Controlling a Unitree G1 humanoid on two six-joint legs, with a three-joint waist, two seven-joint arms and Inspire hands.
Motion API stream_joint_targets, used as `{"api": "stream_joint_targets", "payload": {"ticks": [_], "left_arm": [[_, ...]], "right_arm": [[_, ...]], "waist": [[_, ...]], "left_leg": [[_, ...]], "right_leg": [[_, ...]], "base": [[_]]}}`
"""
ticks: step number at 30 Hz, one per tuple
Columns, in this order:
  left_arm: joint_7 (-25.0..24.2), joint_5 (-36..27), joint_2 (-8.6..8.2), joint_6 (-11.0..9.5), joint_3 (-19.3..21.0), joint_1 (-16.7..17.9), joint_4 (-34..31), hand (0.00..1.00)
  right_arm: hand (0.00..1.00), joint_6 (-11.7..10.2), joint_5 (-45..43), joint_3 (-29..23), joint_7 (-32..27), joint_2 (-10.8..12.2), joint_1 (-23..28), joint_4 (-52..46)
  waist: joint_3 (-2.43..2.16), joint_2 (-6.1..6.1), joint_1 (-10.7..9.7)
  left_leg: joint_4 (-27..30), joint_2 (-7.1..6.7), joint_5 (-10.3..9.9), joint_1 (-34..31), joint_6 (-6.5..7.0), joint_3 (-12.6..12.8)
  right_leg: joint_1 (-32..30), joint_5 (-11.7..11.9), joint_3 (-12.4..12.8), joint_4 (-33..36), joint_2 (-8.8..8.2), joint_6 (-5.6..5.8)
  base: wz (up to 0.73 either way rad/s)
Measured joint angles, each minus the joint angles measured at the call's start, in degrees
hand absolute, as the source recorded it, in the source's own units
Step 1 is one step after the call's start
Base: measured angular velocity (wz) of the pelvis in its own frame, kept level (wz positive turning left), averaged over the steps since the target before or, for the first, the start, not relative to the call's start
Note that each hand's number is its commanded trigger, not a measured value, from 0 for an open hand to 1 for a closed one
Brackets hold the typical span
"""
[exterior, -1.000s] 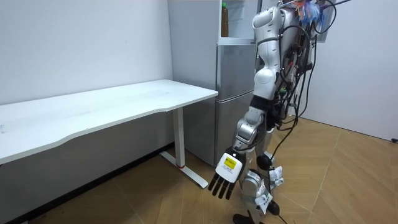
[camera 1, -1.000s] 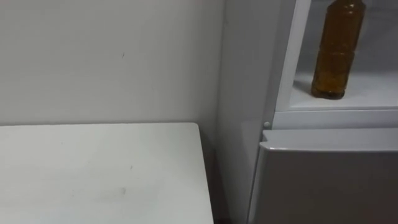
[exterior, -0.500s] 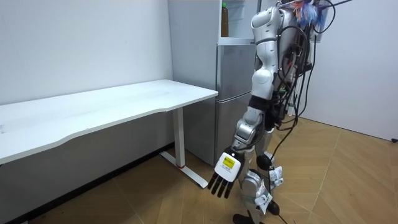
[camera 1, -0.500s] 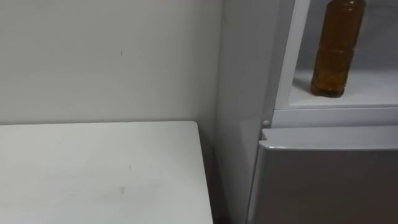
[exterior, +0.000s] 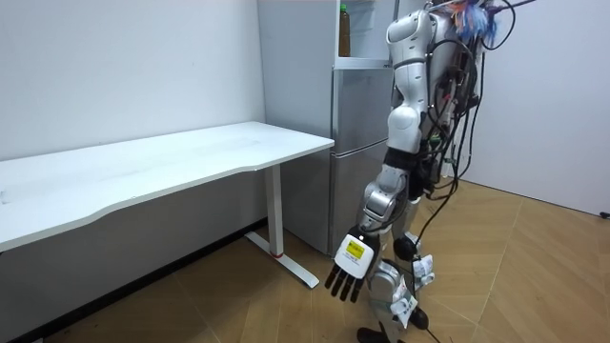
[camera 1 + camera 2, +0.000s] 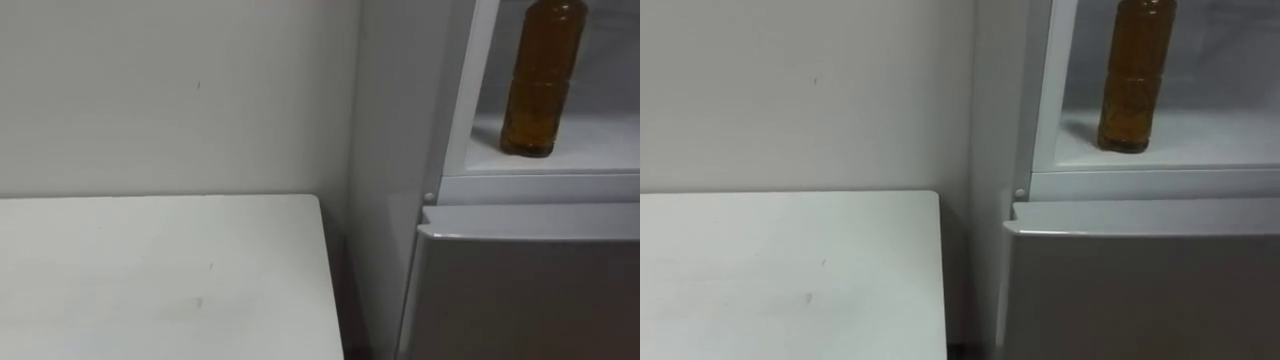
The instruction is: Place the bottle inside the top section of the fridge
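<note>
Reading from near to far, I find the left robot hand (image 5: 345, 273) hanging low at the robot's side in the room view, just above the wooden floor (image 5: 238, 305). Its fingers are straight and point downward, and it holds nothing. The robot stands upright, close in front of the fridge (image 5: 357, 143), on the room view's right of it.

In the eye views, the white surface (image 6: 160, 280) fills the lower left, and its right edge runs just beside the fridge's side wall. Its top is bare. The grey lower door (image 6: 520, 290) is closed, its upper edge lying directly under the white sill of the upper compartment (image 6: 470, 100), whose inside is open to view.

The bottle (image 6: 540, 85), filled with amber liquid, stands upright on the white shelf (image 6: 600, 145) inside that upper compartment. It is near the shelf's front edge and toward its left side, close to the compartment's left frame, with no hand touching it. Beyond the surface's far edge rises the plain pale wall (image 6: 170, 90), which meets the fridge at the surface's far right corner.
</note>
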Motion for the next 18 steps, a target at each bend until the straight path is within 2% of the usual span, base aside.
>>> {"api": "stream_joint_targets", "payload": {"ticks": [4, 7, 10, 12, 16, 18], "left_arm": [[-0.08, -0.01, 0.04, -0.06, 0.05, -0.07, 0.03, 0.0], [-1.13, -0.03, 0.04, -0.05, 0.0, -0.15, 0.07, 0.0], [-2.2, 0.0, 0.11, -0.05, 0.0, -0.12, 0.06, 0.0], [-2.73, -0.02, 0.14, -0.05, -0.3, 0.05, 0.02, 0.0], [-3.41, -0.03, 0.14, -0.16, -1.05, 0.36, -0.04, 0.0], [-3.55, -0.02, 0.15, -0.17, -1.04, 0.39, -0.08, 0.0]], "right_arm": [[0.0, -0.3, -3.7, 1.76, 0.0, 0.94, 0.02, 0.0], [0.0, -0.41, -5.82, 2.42, 0.0, 1.16, 0.02, -0.1], [0.0, -1.66, -6.33, 3.65, 0.36, 1.16, 0.01, -0.11], [0.0, -2.4, -6.33, 4.67, 1.2, 1.15, 0.02, -0.3], [0.0, -2.43, -8.36, 7.24, 3.84, 1.15, 0.02, -1.88], [0.0, -2.43, -9.49, 7.67, 5.57, 1.14, 0.02, -1.93]], "waist": [[-0.01, 0.28, 0.7], [-0.01, 0.78, 2.09], [-0.04, 1.02, 2.89], [-0.04, 1.14, 3.26], [-0.07, 2.1, 4.69], [-0.12, 2.21, 4.86]], "left_leg": [[0.03, -0.08, 0.0, -0.15, 0.01, -0.74], [0.05, -0.13, 0.01, -0.27, 0.01, -1.17], [0.69, -0.19, 0.01, -1.16, 0.01, -2.29], [0.94, -0.18, 0.01, -1.38, 0.01, -2.71], [0.96, -0.16, 0.02, -1.46, 0.0, -2.81], [0.97, -0.26, 0.11, -1.56, 0.1, -3.23]], "right_leg": [[0.02, 0.01, -0.63, -0.08, -0.04, 0.02], [0.06, -0.01, -0.91, -0.21, -0.07, 0.02], [0.16, -0.01, -1.89, -0.27, -0.14, 0.02], [0.13, 0.0, -2.47, -0.33, -0.18, 0.01], [0.13, 0.0, -2.72, -0.33, -0.22, 0.0], [0.11, -0.02, -3.34, -0.37, -0.36, -0.01]], "base": [[0.07], [0.06], [0.17], [0.17], [0.02], [0.13]]}}
